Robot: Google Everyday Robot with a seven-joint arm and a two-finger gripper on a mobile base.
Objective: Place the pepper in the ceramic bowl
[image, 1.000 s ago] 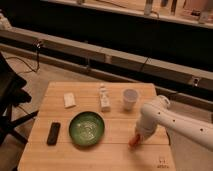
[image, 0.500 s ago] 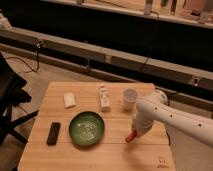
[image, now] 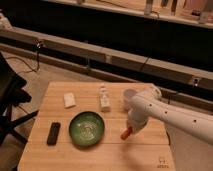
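A square bench (image: 145,150) of pale wood, its top made of long glued strips with a smooth matte finish, stands on a grey floor. From the right edge a thick, rounded white arm (image: 170,114) with a smooth shell reaches in over the bench. It bends downward at its end.

The gripper (image: 128,131) hangs at the tip of that arm, above the right part of the bench and just right of the ceramic bowl (image: 87,128). Its jaws are closed tight on the pepper (image: 125,134), a small tapered red-orange piece that pokes out down and to the left from under the white shell. The pepper is held at the gripper, well above the bench top and near the bowl's right rim but apart from it, outside the bowl.

The bowl is round, shallow and glossy green, with a darker rim and a paler mottled centre. It sits near the middle of the bench, toward the near side.

Left of the bowl lies a flat black rectangular object (image: 53,133) with rounded corners. Farther back on the left lies a small white block (image: 69,100), soft-edged and matte. Beyond the bowl stands a small upright whitish item (image: 104,97); its exact shape cannot be told. A white cup (image: 128,96) stands at the far right of the bench, partly hidden behind the arm.

A dark chair (image: 7,95) shows at the left edge, and a long pale ledge (image: 75,47) runs across behind the bench.
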